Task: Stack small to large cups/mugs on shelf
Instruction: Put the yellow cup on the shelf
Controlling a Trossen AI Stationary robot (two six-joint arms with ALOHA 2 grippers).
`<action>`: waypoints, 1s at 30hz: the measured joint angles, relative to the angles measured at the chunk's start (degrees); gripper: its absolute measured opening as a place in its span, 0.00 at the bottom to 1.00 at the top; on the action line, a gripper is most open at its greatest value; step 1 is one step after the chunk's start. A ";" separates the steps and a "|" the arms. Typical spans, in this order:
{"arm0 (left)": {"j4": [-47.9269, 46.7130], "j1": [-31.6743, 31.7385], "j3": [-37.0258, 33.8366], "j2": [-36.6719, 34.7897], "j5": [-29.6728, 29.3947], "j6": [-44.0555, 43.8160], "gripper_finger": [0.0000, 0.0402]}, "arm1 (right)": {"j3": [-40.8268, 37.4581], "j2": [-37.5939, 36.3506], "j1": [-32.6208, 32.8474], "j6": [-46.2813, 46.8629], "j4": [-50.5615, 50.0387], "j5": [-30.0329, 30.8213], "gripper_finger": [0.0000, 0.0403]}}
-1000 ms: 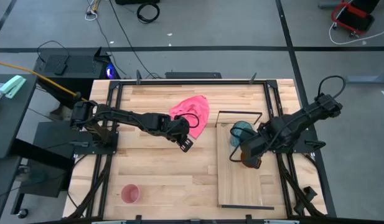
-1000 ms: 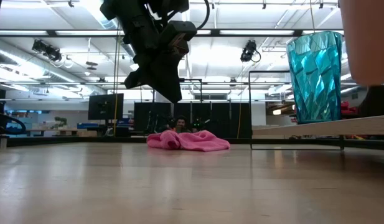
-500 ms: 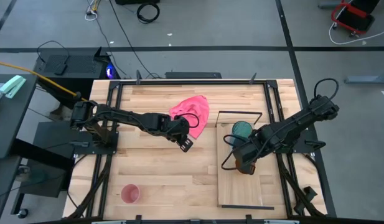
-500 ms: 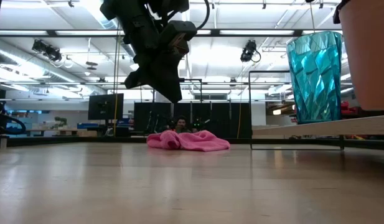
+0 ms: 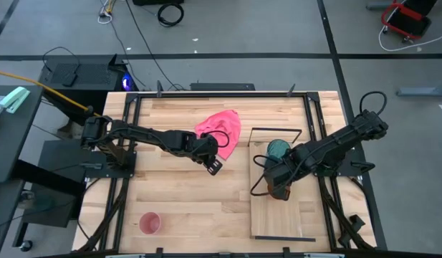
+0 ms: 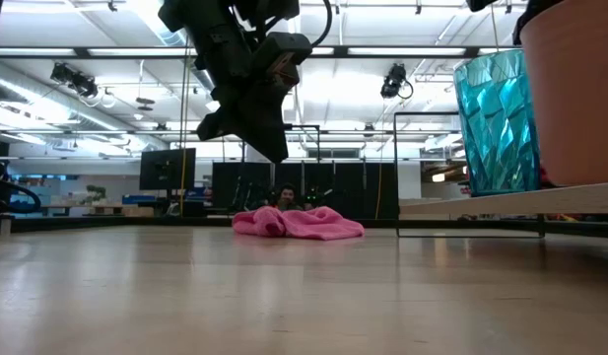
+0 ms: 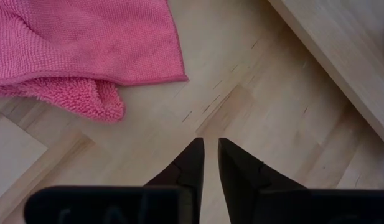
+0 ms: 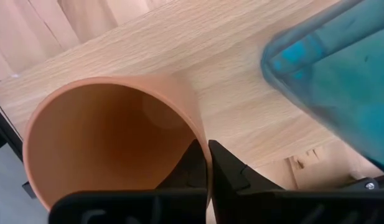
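Since a second ago, orange-brown cup (image 5: 279, 189) dropped onto shelf (image 5: 292, 218).

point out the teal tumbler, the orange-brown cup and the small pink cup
teal tumbler (image 6: 498, 123): low view, middle of its faceted wall.
orange-brown cup (image 8: 111, 140): right wrist view, inner wall below the rim.
small pink cup (image 5: 150, 223): high view, its open mouth.

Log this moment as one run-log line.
right gripper: shut on orange-brown plastic cup, at pale wood shelf | teal translucent tumbler: on shelf | small pink cup: tabletop | left gripper: shut, idle
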 joint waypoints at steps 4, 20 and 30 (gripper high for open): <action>0.00 0.02 0.00 0.00 0.00 0.00 0.14 | 0.00 0.20 0.06 -0.32 0.00 -0.02 0.01; 0.00 0.02 0.00 0.00 0.00 -0.02 0.14 | -2.80 -0.11 0.08 -0.66 1.42 -0.24 0.01; 0.00 0.02 -0.02 0.00 0.00 0.04 0.13 | -2.47 -0.10 0.13 -0.86 1.79 0.05 0.11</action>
